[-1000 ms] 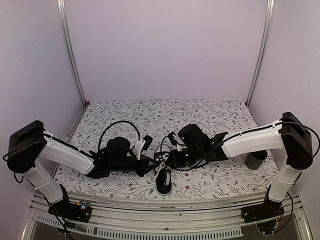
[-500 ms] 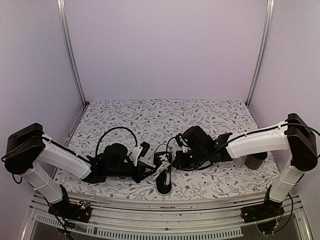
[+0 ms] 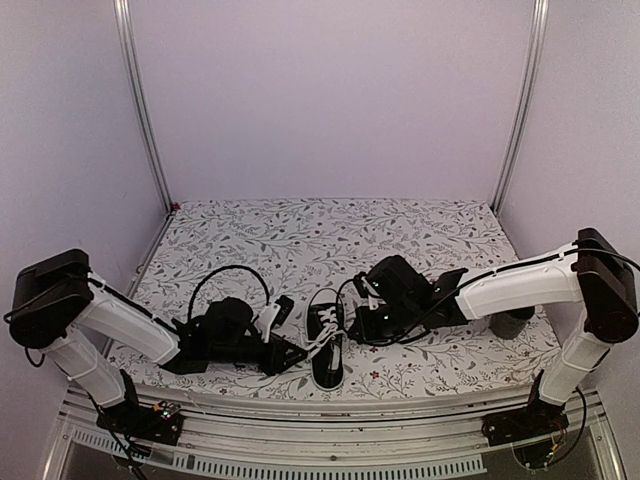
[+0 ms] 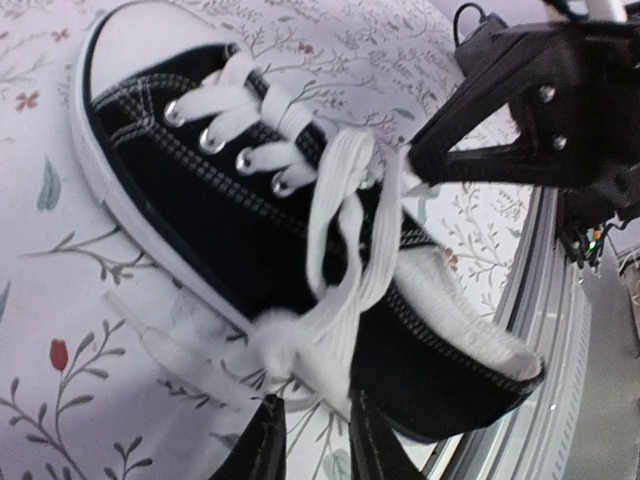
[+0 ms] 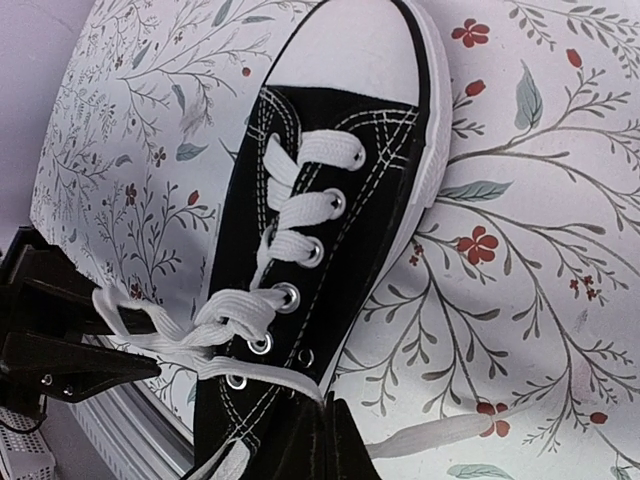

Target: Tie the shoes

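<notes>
The black sneaker (image 3: pixel 327 348) with white toe cap lies near the table's front edge, toe pointing away from the arms. Its white laces (image 4: pixel 335 250) are bunched in a loose crossing over the tongue. My left gripper (image 4: pixel 315 402) sits low on the shoe's left, jaws slightly parted; a blurred lace end hangs just in front of the tips, not pinched. My right gripper (image 5: pixel 327 408) is shut on a lace strand (image 5: pixel 265 382) at the shoe's right side by the top eyelets. In the overhead view the left gripper (image 3: pixel 292 352) and right gripper (image 3: pixel 352 318) flank the shoe.
A dark grey mug (image 3: pixel 512 322) stands at the right, behind the right arm. The floral tablecloth (image 3: pixel 300 230) covers the table. The metal rail at the front edge (image 3: pixel 330 412) runs close below the shoe's heel.
My left gripper has drawn back to the left and toward the front edge, and its jaws have parted. The right gripper has shifted slightly right, still pinching its lace.
</notes>
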Motion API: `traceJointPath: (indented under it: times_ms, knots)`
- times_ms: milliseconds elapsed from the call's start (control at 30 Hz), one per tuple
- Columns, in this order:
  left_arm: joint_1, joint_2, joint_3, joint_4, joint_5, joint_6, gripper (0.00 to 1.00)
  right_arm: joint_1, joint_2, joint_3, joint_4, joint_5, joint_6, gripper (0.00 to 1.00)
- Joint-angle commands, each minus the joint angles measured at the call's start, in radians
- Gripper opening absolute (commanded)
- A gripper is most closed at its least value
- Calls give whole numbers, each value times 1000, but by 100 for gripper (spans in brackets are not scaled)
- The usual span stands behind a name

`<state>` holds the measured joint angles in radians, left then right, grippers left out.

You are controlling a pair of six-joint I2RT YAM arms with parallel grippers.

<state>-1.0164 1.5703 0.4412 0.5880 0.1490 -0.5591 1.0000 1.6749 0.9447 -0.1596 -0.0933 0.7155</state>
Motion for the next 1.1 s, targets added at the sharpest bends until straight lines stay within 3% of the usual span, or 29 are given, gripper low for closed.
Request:
traceJointPath:
  times_ms: [0, 133, 367, 500, 700, 867, 1067]
  knots:
    - [-18, -42, -72, -6, -36, -47, 32, 5, -17, 12, 22, -19, -22, 2]
    - [-18, -148, -119, -58, -87, -66, 50, 4, -15, 14, 25, -25, -30, 2]
    - [2, -349, -90, -266, -238, -17, 71, 8, -15, 11, 28, -37, -45, 2]
    - [53, -326, 44, -366, -211, 52, 69, 8, -14, 13, 29, -39, -47, 2]
    - [74, -142, 236, -430, -129, 141, 54, 9, -14, 14, 35, -39, -45, 2]
    - [78, 2, 314, -422, -31, 180, 46, 12, -8, 18, 36, -43, -46, 2]
    - [82, 66, 345, -417, -25, 188, 41, 12, -5, 19, 44, -50, -43, 2]
